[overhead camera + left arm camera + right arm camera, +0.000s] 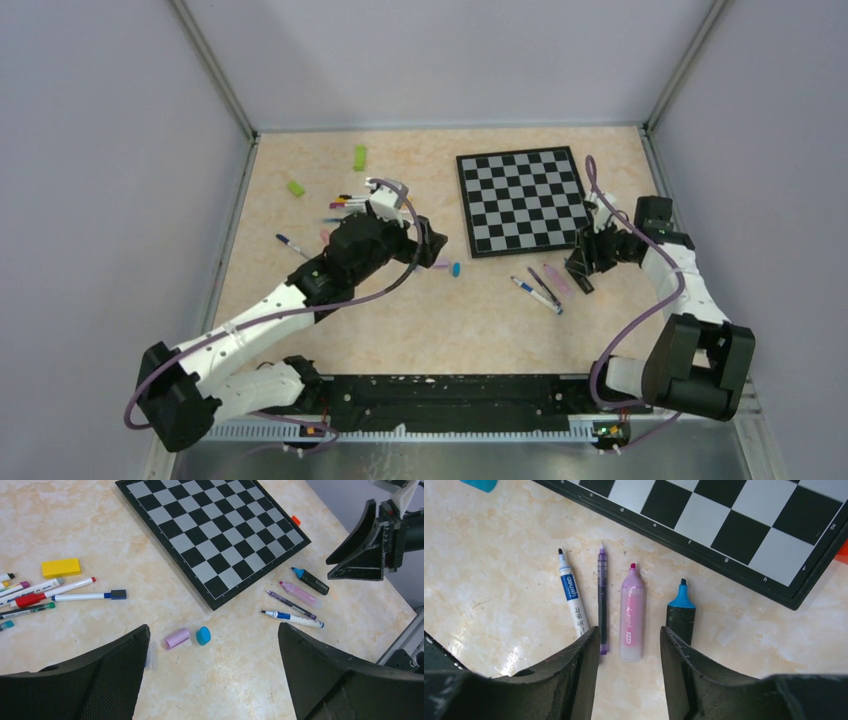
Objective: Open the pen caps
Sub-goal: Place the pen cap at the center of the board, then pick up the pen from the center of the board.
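Two loose pen caps lie on the table in the left wrist view, a pink one (177, 638) and a blue one (203, 635). My left gripper (214, 632) is open and empty above them. Four uncapped pens lie side by side under my right gripper (629, 636), which is open: a white marker (574, 600), a purple pen (602, 600), a pink highlighter (631, 615) and a blue-tipped dark highlighter (681, 612). The pink highlighter's rear end lies between the open fingers. Several capped pens (40, 592) lie in a cluster at the left.
The chessboard (520, 200) lies at the back right, next to both grippers. A yellow block (60, 567) lies by the pen cluster. Two green blocks (359, 157) (296, 187) and a lone pen (292, 243) lie at the left. A small orange piece (295, 520) sits at the board's right edge.
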`<action>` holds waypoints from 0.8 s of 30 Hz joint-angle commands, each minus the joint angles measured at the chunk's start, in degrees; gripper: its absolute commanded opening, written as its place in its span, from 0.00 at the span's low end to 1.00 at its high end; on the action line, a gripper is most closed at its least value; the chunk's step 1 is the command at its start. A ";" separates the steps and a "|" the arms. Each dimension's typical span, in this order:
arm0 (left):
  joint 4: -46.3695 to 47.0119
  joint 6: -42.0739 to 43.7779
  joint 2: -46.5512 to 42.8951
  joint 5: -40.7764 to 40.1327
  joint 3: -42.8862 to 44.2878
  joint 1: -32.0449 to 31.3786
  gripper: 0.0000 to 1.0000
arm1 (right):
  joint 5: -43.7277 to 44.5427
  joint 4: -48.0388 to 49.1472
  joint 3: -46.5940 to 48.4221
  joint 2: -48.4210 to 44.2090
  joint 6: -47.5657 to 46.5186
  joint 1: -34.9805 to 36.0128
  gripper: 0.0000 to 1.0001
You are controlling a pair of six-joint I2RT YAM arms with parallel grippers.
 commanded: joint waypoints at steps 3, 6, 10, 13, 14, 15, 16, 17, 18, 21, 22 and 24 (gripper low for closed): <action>0.49 -0.52 -4.11 0.29 -4.58 0.73 0.99 | -7.45 -1.41 3.40 -6.21 -1.70 -0.39 0.47; -2.55 -0.59 -5.43 0.24 -5.76 1.02 0.99 | -13.25 -0.92 3.60 -8.89 -0.38 -0.39 0.51; -2.05 -2.26 -7.91 0.01 -10.49 2.32 0.99 | -23.28 0.71 3.17 -10.98 2.50 -0.36 0.57; 0.03 -5.37 -9.88 0.85 -14.81 4.09 0.99 | -29.30 5.72 0.47 -11.76 7.25 -0.34 0.58; 1.05 -6.02 -10.42 1.17 -15.99 4.75 0.99 | -29.70 8.33 -0.93 -12.06 9.67 -0.37 0.59; 1.83 -6.24 -10.77 1.39 -17.06 5.38 0.99 | -29.81 9.80 -2.27 -12.26 10.89 -0.31 0.59; 2.23 -6.45 -10.83 1.20 -17.92 6.27 0.99 | -29.79 10.25 -3.07 -12.31 10.50 -0.32 0.59; 2.29 -6.59 -10.61 1.08 -18.05 7.31 0.99 | -29.86 10.09 -3.44 -12.27 9.99 -0.31 0.59; 2.18 -6.69 -9.68 1.36 -17.95 8.51 0.99 | -29.88 9.83 -3.56 -12.20 9.64 -0.31 0.59; 1.19 -6.88 -6.07 3.46 -16.58 13.47 0.99 | -29.29 9.49 -3.89 -12.27 8.95 -0.37 0.59; 0.85 -6.74 -4.58 4.68 -16.00 15.56 0.99 | -28.75 9.28 -3.75 -12.44 8.47 -0.38 0.59; -0.13 -5.79 -0.93 7.40 -14.13 20.30 0.99 | -26.84 8.93 -3.52 -12.63 8.05 -0.32 0.59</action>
